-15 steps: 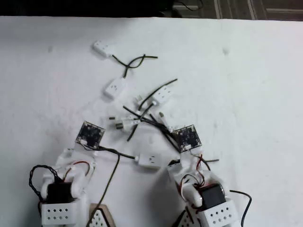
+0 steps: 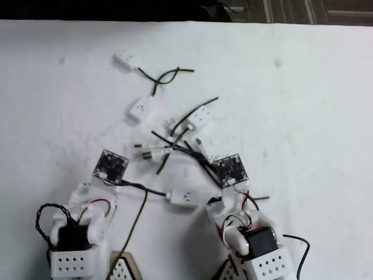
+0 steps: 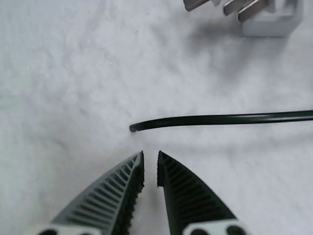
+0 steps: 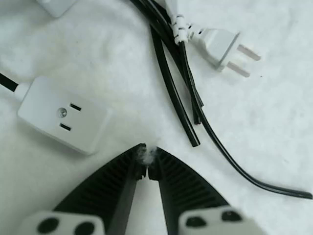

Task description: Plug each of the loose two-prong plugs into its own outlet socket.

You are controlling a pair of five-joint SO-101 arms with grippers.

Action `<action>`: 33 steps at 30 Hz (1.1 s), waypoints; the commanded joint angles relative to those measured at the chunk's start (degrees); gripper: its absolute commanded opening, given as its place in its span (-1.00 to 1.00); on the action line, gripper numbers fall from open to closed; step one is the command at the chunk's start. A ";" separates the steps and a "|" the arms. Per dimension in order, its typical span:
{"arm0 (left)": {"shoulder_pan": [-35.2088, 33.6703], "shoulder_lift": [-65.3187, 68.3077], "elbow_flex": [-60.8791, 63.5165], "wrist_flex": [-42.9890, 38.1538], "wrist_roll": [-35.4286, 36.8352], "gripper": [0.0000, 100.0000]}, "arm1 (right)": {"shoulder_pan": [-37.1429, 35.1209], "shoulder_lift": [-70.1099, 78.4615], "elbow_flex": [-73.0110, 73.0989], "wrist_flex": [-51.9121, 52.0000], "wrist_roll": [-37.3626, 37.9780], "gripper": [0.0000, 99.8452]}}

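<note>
Left fingers (image 3: 124, 188): pressed almost together with only a slit between the tips, and nothing is pinched. They are held low over the surface (image 2: 303, 116).
Cable end (image 3: 133, 128): a cut black end lies just ahead of the left tips. Its length runs crosswise to the fingers.
Pronged plug (image 3: 274, 22): a white body with metal prongs lies beyond that cable and is cut by the frame edge. It may be one plug or two lying together; this cannot be told.
Far sockets: three are seen farther up the surface, one at the back (image 2: 125, 60), one nearer (image 2: 141, 108) and one beside the cable tangle (image 2: 201, 116). All are well apart from both arms.
Near socket (image 4: 63, 117): it lies face up between the arms, just beside the right tips and off to one side of them. A black cable leaves its far end.
Two-prong plug (image 4: 217, 44): it lies flat ahead of the right arm, beyond a bundle of black cables (image 4: 168, 73). Its long axis is slanted and its prongs are pointed away from the near socket.
Right fingers (image 4: 122, 186): pressed together at the tips, with nothing held.
Deciding relation: the right arm is judged nearer to both the near socket and this plug. The plug would have to be turned about before its prongs could be faced to the slots.
</note>
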 commanded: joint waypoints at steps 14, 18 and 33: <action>-0.04 0.13 -0.18 0.18 0.18 -0.86 | 0.48 -0.13 0.62 0.40 -0.26 -0.96; -0.04 0.13 -0.18 0.18 0.18 -0.86 | 0.48 -0.13 0.62 0.40 -0.26 -0.96; 0.13 0.13 -6.51 0.18 0.18 -0.86 | 0.13 -0.13 0.62 0.40 -0.09 -0.96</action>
